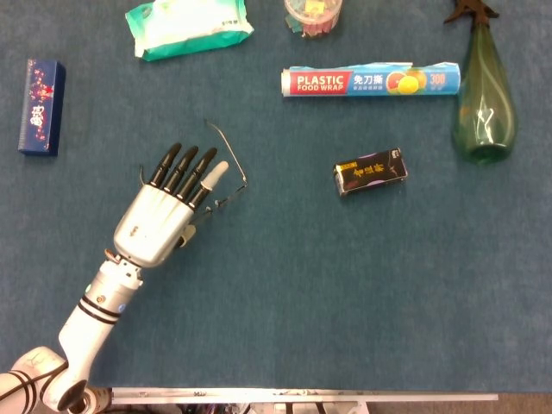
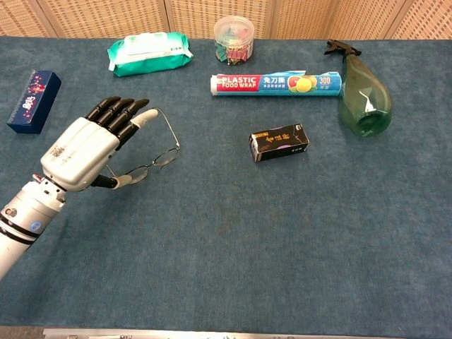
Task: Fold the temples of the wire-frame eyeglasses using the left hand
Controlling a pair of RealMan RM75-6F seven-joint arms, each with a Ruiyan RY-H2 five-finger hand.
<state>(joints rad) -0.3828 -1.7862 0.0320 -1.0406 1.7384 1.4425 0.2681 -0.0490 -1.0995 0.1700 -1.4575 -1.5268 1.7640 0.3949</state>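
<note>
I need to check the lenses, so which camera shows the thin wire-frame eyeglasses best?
The chest view: both lenses of the thin wire-frame eyeglasses and one raised temple show beside the left hand. The head view shows mostly one temple; the hand hides part.

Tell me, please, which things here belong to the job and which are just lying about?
Job: left hand; wire-frame eyeglasses.
Lying about: wipes pack; food wrap roll; spray bottle; black box; blue box; clip tub.
</note>
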